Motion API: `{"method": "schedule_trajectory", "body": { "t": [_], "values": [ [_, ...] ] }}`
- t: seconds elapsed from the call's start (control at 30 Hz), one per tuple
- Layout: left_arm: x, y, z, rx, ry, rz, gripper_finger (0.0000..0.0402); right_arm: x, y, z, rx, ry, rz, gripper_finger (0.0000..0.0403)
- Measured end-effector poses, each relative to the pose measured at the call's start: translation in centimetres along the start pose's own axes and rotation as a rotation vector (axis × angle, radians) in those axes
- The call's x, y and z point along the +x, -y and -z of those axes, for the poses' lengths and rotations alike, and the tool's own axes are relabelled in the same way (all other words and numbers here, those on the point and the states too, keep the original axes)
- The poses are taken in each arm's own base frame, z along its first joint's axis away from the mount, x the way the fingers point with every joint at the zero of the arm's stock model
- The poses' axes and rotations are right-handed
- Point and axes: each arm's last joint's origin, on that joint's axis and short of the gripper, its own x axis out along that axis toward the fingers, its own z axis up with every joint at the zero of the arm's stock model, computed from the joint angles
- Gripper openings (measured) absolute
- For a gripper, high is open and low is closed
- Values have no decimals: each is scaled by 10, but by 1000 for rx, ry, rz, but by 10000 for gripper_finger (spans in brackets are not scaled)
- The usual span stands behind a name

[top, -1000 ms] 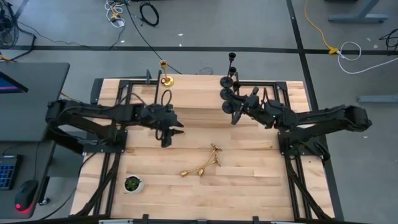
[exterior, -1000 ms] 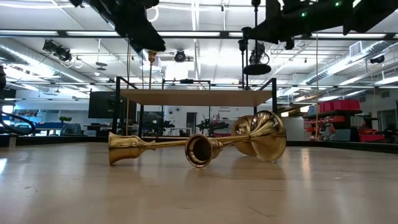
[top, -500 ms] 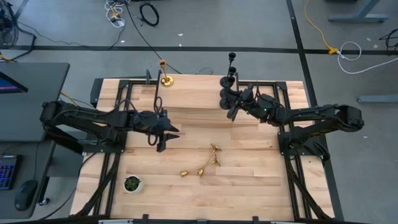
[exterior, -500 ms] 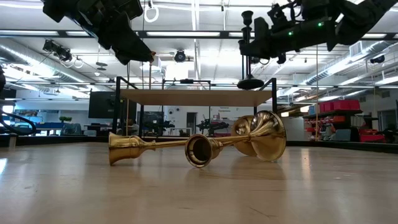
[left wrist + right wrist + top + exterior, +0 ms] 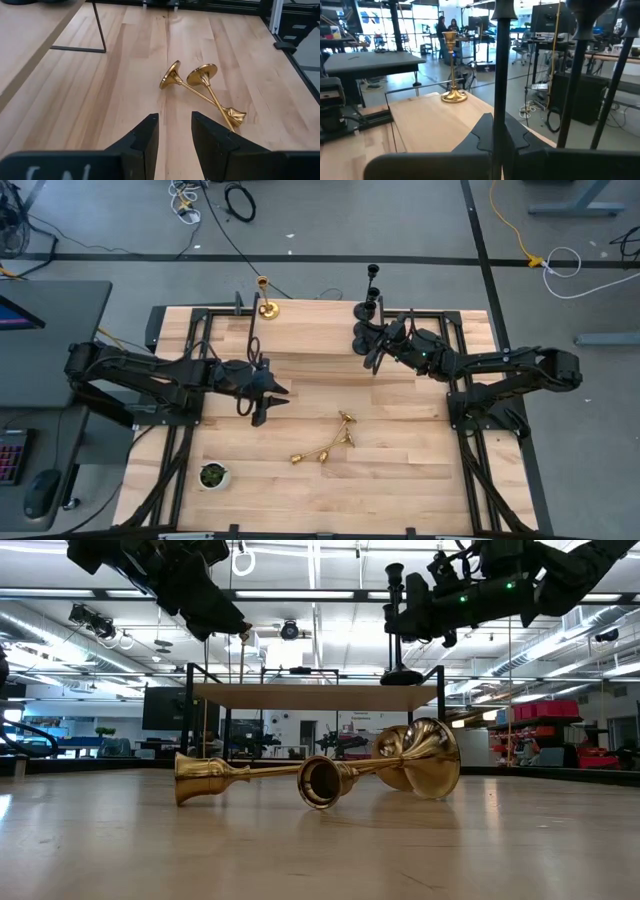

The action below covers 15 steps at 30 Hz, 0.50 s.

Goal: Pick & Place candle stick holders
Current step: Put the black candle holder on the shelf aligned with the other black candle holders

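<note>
Step in hand: placing a black candle stick holder [image 5: 398, 625] on the raised wooden shelf [image 5: 320, 338] along the far edge of the counter [image 5: 400, 480]. The right hand [image 5: 380, 352] is clamped around its stem; the holder stands upright, long axis vertical, base apparently on or just above the shelf (contact not resolvable), at the shelf's right end beside two other black holders [image 5: 370, 292]. One gold holder [image 5: 265, 296] stands upright at the shelf's left end.

Left hand [image 5: 172, 131] hovers over mid-counter, fingers narrowly parted, empty. Two gold holders [image 5: 200, 87] lie on their sides near the counter's centre, stems crossing, long axes roughly horizontal.

Next, by judgement: release the black holder without tipping it; the left hand then descends on a lying stem.
</note>
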Motion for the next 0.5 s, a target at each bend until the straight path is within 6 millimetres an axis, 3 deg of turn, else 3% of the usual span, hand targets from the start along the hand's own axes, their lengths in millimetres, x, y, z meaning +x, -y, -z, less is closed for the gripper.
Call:
{"method": "schedule_trajectory", "body": {
  "t": [0.5],
  "values": [
    [0, 0, 1, -12, -7, -1, 117, -3, 1, 7, 30, -39, -11, 1]
  ]
}}
